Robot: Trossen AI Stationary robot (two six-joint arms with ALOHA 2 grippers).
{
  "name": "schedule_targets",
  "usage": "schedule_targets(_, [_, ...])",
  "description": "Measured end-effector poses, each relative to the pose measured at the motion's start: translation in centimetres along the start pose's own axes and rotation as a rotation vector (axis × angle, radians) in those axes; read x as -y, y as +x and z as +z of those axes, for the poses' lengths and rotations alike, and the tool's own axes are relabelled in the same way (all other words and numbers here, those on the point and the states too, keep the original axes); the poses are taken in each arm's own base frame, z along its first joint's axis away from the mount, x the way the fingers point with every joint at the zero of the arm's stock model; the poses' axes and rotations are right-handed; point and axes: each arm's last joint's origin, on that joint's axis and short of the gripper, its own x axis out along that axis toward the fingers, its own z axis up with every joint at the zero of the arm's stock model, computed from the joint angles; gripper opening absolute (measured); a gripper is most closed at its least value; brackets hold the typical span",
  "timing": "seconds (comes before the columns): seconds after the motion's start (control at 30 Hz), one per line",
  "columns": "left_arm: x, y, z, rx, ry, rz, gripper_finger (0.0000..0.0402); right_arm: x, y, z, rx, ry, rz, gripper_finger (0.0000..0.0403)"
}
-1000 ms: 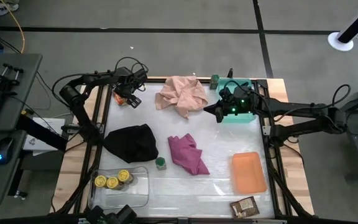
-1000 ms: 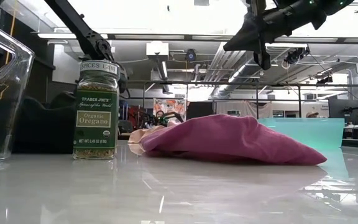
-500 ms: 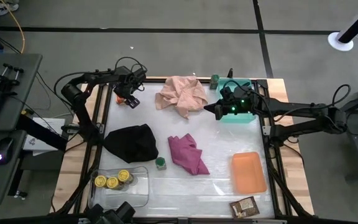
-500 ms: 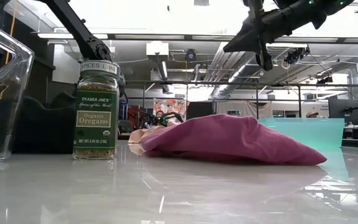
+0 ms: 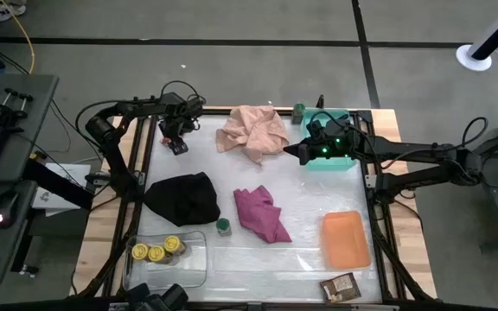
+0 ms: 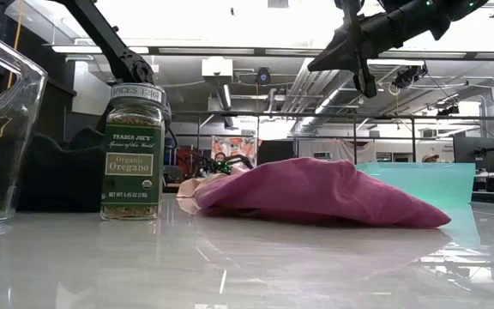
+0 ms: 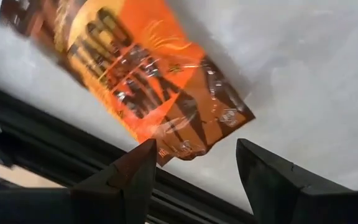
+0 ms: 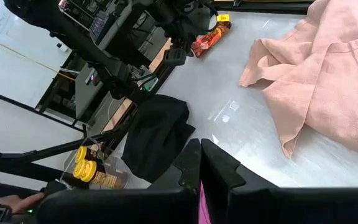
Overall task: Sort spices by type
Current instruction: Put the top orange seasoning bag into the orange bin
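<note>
An orange taco-mix packet point(image 7: 135, 81) lies flat at the table's far left corner and also shows in the right wrist view point(image 8: 210, 38). My left gripper point(image 5: 177, 145) hangs over it, open, with a finger on either side of one packet corner point(image 7: 194, 168). My right gripper point(image 8: 201, 155) is shut and hovers between the pink cloth and the teal tray point(image 5: 294, 153). Three yellow-lidded jars point(image 5: 156, 251) stand in the clear tray. One green oregano jar point(image 6: 133, 154) stands on the table point(image 5: 223, 226). Another green jar point(image 5: 298, 112) is at the far edge. A brown packet point(image 5: 340, 285) lies at the near right.
A pink cloth point(image 5: 252, 131) lies at the far middle, a black cloth point(image 5: 184, 199) at the left and a magenta cloth point(image 5: 262, 213) in the centre. The teal tray point(image 5: 344, 162) is under my right arm. An orange tray point(image 5: 346, 239) sits at the near right.
My left gripper has turned but hardly shifted, and it still stands over the orange packet. My right arm has kept still.
</note>
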Motion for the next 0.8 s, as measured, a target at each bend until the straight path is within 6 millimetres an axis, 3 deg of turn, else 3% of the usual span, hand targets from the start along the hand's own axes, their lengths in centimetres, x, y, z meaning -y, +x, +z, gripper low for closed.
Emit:
schedule_targets(0.3, [1.1,-0.5,0.7,0.028,0.307,0.062,0.0205,0.0,0.0,0.0,0.000,-0.001,0.000,0.0000])
schedule_targets(0.8, [1.5,-0.6,-0.2,-0.115,0.568,0.123,0.0205,0.0,0.0,0.0,0.000,-0.029,-0.001,0.0000])
